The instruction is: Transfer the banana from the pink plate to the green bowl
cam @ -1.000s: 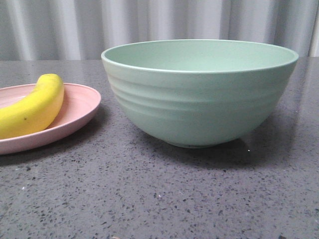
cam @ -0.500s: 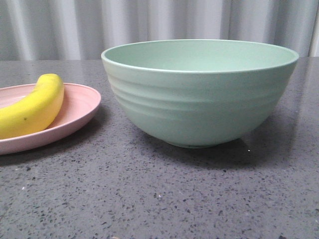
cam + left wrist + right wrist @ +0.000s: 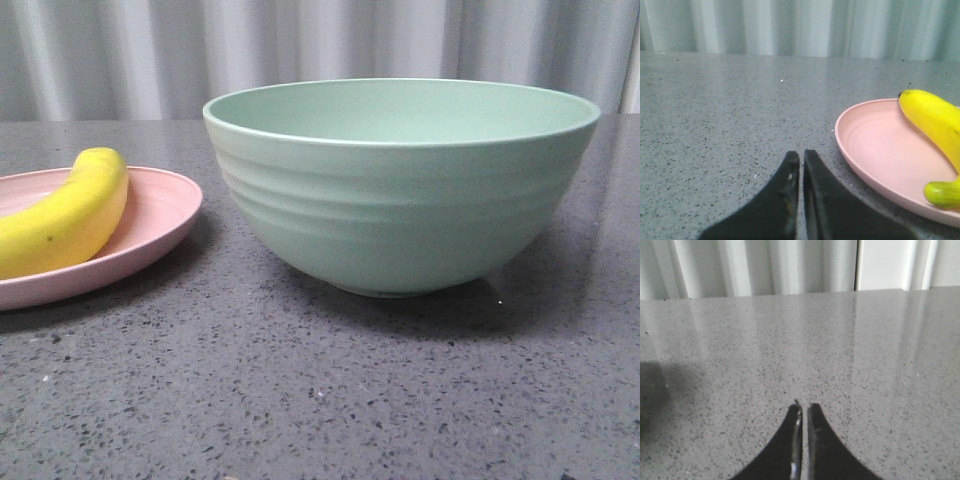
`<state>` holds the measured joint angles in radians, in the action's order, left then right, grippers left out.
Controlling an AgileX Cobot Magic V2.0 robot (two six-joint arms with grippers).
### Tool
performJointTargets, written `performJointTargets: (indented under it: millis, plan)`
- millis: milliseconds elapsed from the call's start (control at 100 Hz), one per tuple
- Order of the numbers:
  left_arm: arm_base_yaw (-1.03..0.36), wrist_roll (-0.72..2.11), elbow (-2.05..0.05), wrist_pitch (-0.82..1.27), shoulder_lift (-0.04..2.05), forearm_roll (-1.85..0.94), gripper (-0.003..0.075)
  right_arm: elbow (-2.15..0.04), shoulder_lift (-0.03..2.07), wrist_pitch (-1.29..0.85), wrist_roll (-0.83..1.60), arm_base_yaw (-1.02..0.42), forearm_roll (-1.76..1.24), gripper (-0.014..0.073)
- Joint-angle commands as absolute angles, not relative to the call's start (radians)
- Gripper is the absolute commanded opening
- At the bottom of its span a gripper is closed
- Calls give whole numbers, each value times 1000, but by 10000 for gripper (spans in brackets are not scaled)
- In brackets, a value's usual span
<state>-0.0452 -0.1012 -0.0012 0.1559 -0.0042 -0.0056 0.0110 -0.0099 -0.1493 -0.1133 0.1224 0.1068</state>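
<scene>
Grey speckled stone tabletop (image 3: 300, 400) stretches back to a pale pleated curtain (image 3: 330, 50). Low over it, the left gripper (image 3: 801, 156) has its two black fingers pressed nearly together with only a thin slit between them, gripping nothing; the right gripper (image 3: 804, 407) is likewise closed to a sliver and empty, facing bare stone. Just beside the left gripper's fingertips sits the pink plate (image 3: 875, 150), resting flat on the table. On it lies the banana (image 3: 932, 117), bright yellow, its dark tip toward the plate's far rim and a greenish end near the closer rim. From the front, the banana (image 3: 65, 215) curves across the plate (image 3: 160, 215) at far left, with the green bowl (image 3: 400, 190) standing upright close beside the plate to its right.
</scene>
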Motion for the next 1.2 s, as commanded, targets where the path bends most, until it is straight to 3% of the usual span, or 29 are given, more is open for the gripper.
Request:
performJointTargets:
  millis: [0,270,630,860,960,1110,1190]
  plan:
    - [-43,-104,-32,65,-33,-28,-20,8,-33,-57,-114,129,87,-64]
    - [-43,-102,-223,84,85,-24,-20,-172,17,-208,-114,129,80,-64]
    - [-43,-102,-424,87,380,-27,-20,-470,340,-399,-114,129,-12,-62]
    - [-43,-102,-453,58,502,-27,-15,-519,469,-412,-114,129,-83,-64]
    - [-43,-102,-453,58,529,-27,99,-514,497,-430,-114,129,-83,-64]
    - [-43,-102,-453,30,551,-28,461,-514,512,-434,-114,129,-83,-64]
    - [-43,-102,-453,0,555,-38,538,-514,512,-434,-114,129,-83,-64]
